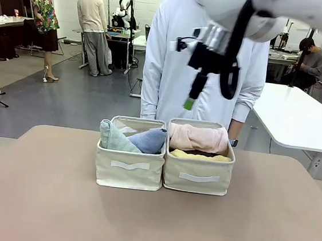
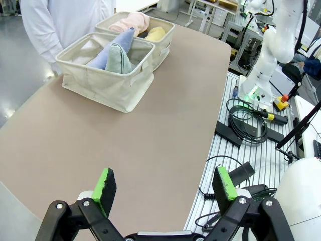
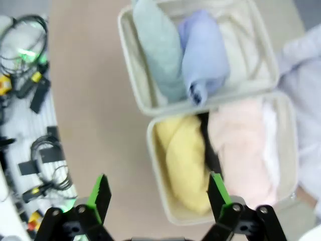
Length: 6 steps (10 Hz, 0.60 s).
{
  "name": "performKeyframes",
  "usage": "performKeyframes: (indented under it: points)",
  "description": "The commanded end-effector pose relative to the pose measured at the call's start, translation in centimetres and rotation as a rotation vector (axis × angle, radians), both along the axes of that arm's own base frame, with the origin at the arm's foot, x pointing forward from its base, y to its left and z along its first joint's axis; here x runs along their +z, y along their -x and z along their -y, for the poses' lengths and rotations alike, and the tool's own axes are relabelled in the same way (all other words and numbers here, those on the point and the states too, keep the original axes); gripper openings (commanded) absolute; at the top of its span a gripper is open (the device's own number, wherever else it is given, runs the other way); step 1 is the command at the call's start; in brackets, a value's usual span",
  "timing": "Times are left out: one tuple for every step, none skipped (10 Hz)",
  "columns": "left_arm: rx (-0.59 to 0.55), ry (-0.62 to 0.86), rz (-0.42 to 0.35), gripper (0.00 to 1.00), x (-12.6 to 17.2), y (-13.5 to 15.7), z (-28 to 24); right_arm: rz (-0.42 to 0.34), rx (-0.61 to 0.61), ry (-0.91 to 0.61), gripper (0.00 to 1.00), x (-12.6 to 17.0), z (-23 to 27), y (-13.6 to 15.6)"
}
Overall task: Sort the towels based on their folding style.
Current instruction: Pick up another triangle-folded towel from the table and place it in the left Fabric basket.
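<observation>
Towels: all lie inside the two bins at the middle of the surface [image 1: 37, 199]. The sage-green cone [image 1: 113, 137] and the periwinkle-blue cone [image 1: 149, 139] share the left bin [image 1: 128, 172]. The pale pink roll [image 1: 198, 137] and the yellow roll [image 1: 200, 156] fill the right bin [image 1: 196, 179], with a dark towel [image 3: 210, 155] wedged between them and a strip of white cloth [image 3: 270, 145] beyond the pink.

Progress: the sorting looks finished, cones apart from rolls.

Right end effector [image 3: 158, 198]: hangs above the bins, jaws spread wide, holding nothing.

Left end effector [image 2: 165, 188]: raised well above the near edge of the surface, well away from the bins, jaws wide, also empty.

Doing it well: lift the right arm straight up and clear, so its fingers do not snag a bin rim or the person's sleeve [image 1: 246, 101] just behind.

Writing: no brand, label or print can be read; the bins carry plain white handle strips.
</observation>
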<state>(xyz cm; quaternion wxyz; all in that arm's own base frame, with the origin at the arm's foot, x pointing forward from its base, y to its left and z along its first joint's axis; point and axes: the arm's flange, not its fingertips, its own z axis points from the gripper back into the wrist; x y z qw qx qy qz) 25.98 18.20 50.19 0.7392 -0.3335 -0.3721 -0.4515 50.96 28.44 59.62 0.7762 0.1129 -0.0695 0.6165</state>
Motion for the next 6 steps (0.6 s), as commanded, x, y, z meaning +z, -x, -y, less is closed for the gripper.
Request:
performKeyframes:
  points:
    - [-0.01, 0.007, 0.029, 1.0, 0.0, 0.0, -0.1, 0.004, -0.085, 0.053, 1.0, 0.3, 5.4, 6.1]
    - [-0.01, 0.007, 0.029, 1.0, 0.0, 0.0, -0.1, 0.033, -0.131, 0.054, 1.0, 1.0, 7.5, 7.8]
    - [-0.01, 0.007, 0.029, 1.0, 0.0, 0.0, -0.1, 0.069, -0.181, 0.024, 1.0, 1.7, 9.9, 9.3]
    - [-0.01, 0.007, 0.029, 1.0, 0.0, 0.0, -0.1, 0.089, -0.225, -0.003, 1.0, 2.1, 12.0, 10.3]
    - [-0.01, 0.007, 0.029, 1.0, 0.0, 0.0, -0.1, 0.105, -0.254, -0.023, 1.0, 2.3, 13.3, 10.8]
    - [-0.01, 0.007, 0.029, 1.0, 0.0, 0.0, -0.1, 0.117, -0.317, -0.009, 1.0, 2.1, 13.6, 10.2]
